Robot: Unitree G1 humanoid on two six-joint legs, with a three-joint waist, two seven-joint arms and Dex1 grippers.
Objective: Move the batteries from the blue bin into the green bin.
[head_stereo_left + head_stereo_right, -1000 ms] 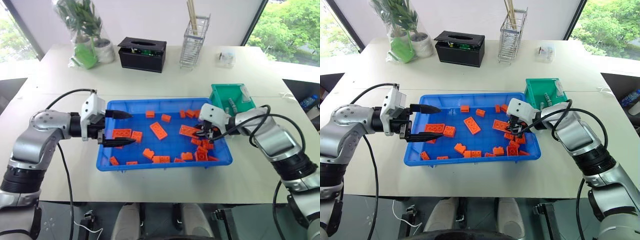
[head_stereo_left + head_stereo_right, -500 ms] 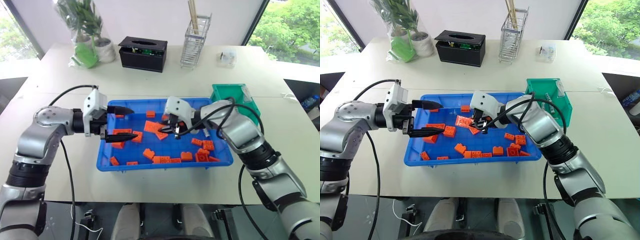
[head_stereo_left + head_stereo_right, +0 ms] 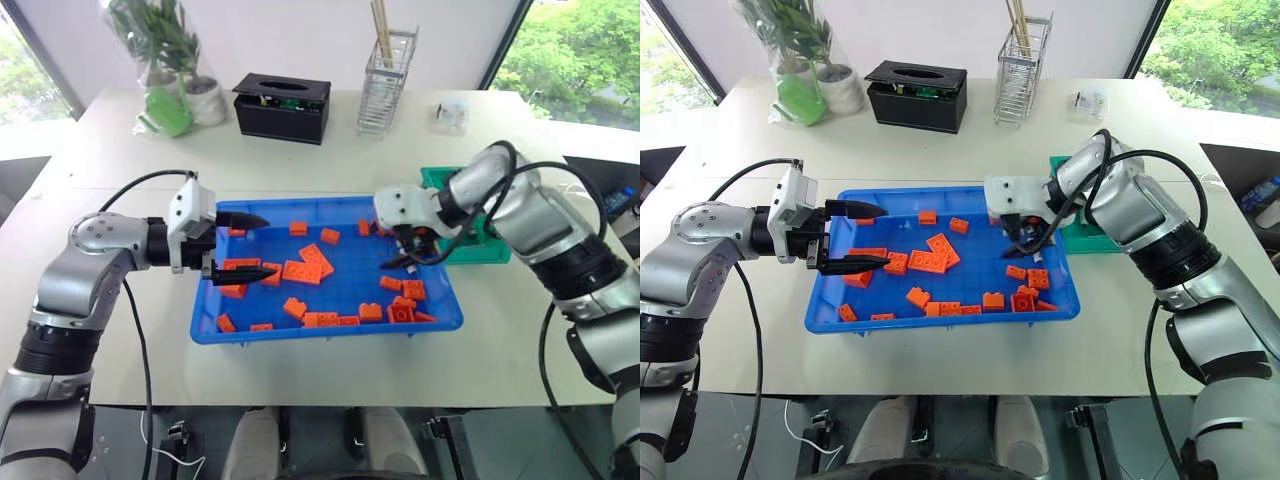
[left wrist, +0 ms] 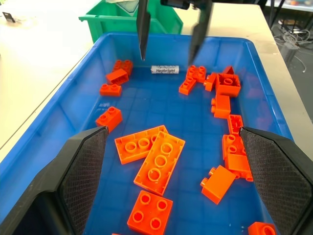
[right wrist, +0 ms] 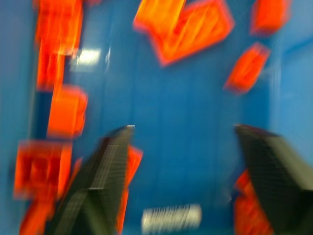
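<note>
The left gripper [image 3: 243, 247] is held wide open over the blue bin's [image 3: 205, 330] left end. A battery [image 4: 164, 70] lies near the bin's right end, below the widely parted right gripper [image 4: 170, 30], untouched. The green bin [image 3: 478, 248] adjoins the right edge.

Labelled battery [image 4: 165, 70] flat in blue bin [image 4: 58, 105]

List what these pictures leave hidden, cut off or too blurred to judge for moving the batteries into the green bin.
- Inside of the small teal-green plastic bin: head views, covered by the right arm; left wrist view, cut off by the picture's edge. Batteries there cannot be counted.
- Silver-grey cylindrical battery in the shallow bright-blue plastic tray: its label can be read only in the left wrist view.
- Right wrist view: motion blur; the pale battery is a smear.
- Right gripper: fingers spread above that battery, contact not seen.
</note>
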